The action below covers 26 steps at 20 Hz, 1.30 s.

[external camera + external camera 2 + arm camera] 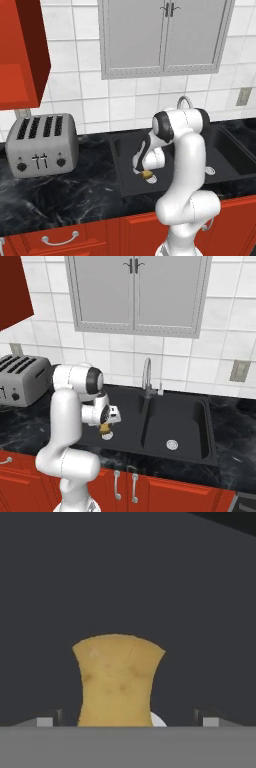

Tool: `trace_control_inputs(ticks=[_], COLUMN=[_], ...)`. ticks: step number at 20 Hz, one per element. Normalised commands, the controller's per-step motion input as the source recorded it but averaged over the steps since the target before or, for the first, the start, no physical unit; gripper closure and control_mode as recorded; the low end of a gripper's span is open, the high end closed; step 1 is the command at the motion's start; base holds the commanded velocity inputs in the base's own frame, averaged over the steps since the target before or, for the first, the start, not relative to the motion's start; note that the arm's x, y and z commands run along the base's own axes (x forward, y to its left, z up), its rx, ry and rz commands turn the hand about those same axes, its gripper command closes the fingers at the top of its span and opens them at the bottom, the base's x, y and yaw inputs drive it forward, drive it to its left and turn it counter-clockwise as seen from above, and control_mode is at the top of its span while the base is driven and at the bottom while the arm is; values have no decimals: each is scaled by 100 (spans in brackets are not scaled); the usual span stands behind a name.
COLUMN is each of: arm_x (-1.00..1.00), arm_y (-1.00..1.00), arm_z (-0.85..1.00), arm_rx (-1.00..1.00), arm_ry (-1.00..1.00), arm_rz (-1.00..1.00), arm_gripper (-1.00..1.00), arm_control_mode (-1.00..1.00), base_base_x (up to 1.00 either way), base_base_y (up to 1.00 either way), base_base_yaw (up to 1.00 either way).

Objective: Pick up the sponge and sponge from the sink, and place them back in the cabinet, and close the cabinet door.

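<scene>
The sponge, tan-yellow, lies on the floor of the left basin of the sink, its long axis running straight away from the hand. The end effector hangs low over it with its fingertips spread wide on either side, gripping nothing. Left along the black bench sits a grey toaster.
</scene>
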Motion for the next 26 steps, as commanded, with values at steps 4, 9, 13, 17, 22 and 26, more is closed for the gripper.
trace_control_inputs(ticks=[4, 9, 13, 17, 22, 26], arm_x=[18, 17, 16, 11, 5, 2], arm_y=[1, 1, 3, 5, 5, 5], arm_z=[-20, -20, -18, -18, -21, -21], arm_rx=[0, 0, 0, 0, 0, 0], arm_ry=[4, 4, 4, 6, 7, 7], arm_rz=[0, 0, 0, 0, 0, 0], arm_gripper=[-100, -100, -100, -100, -100, 100], arm_control_mode=[-100, -100, -100, -100, -100, -100], base_base_x=[0, 0, 0, 0, 0, 0], base_base_y=[0, 0, 0, 0, 0, 0], base_base_yaw=[0, 0, 0, 0, 0, 0])
